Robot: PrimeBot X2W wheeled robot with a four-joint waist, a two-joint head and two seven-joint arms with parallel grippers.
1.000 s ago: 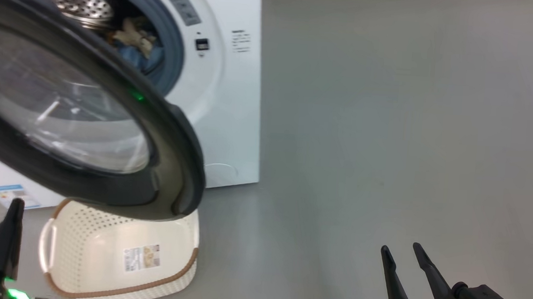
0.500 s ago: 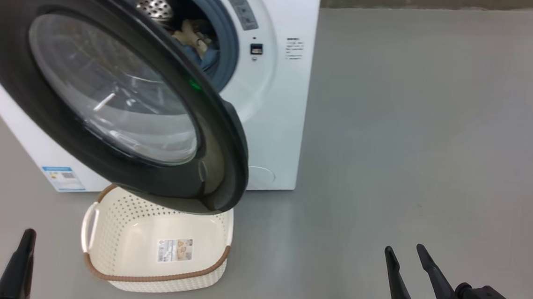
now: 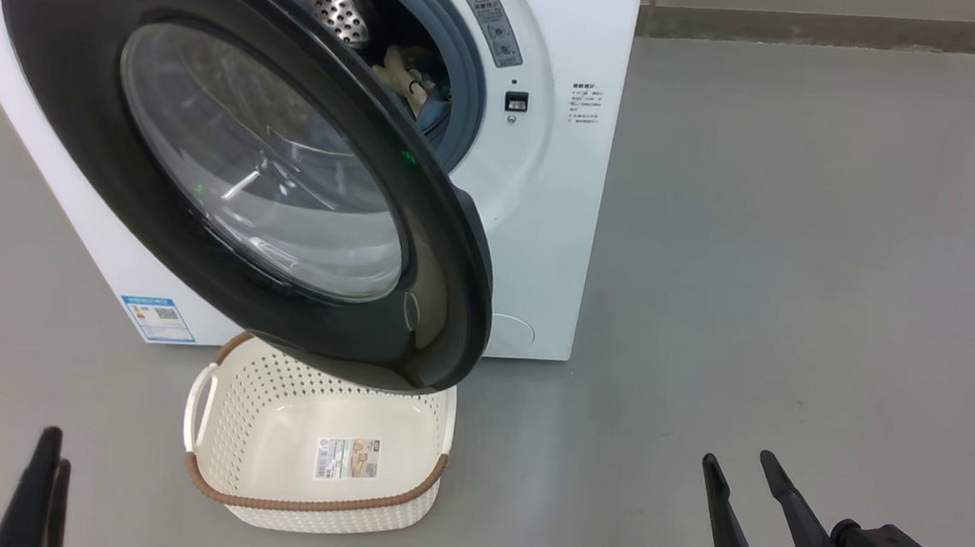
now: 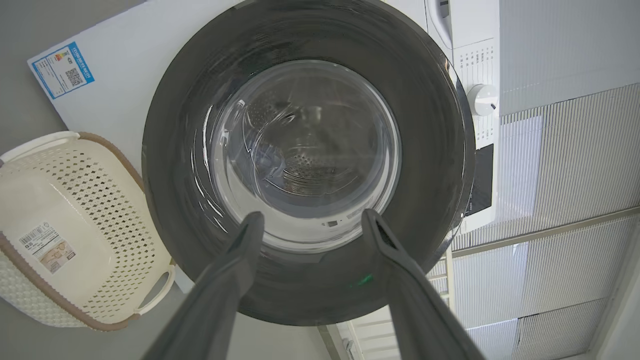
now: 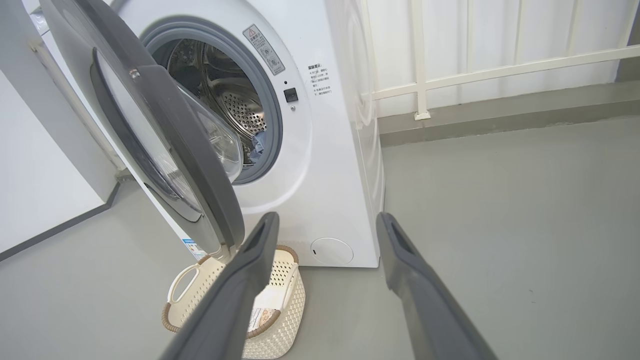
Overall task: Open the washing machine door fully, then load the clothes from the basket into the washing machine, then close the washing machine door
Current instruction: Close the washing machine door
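Observation:
The white washing machine (image 3: 542, 226) stands on the floor with its washing machine door (image 3: 263, 172) swung out partway, black rim and glass bowl facing me. Cream and blue clothes (image 3: 411, 79) lie inside the steel drum. The basket (image 3: 308, 501) sits on the floor under the door's lower edge, holding nothing but a label sticker. My left gripper (image 3: 57, 449) is open at the lower left; in its wrist view it (image 4: 312, 215) points at the door (image 4: 310, 145), apart from it. My right gripper (image 3: 737, 457) is open and holds nothing, over the floor at the lower right (image 5: 327, 216).
A blue label sticker (image 3: 158, 319) marks the machine's lower front. Grey floor (image 3: 798, 244) stretches wide to the right of the machine. A white railing (image 5: 450, 75) and wall run behind it, and a white panel (image 5: 40, 175) stands on the far side of the door.
The head camera has moved, so machine, door and basket sit further right in its view. My left gripper has opened and shows lower in that view. The right gripper keeps its place.

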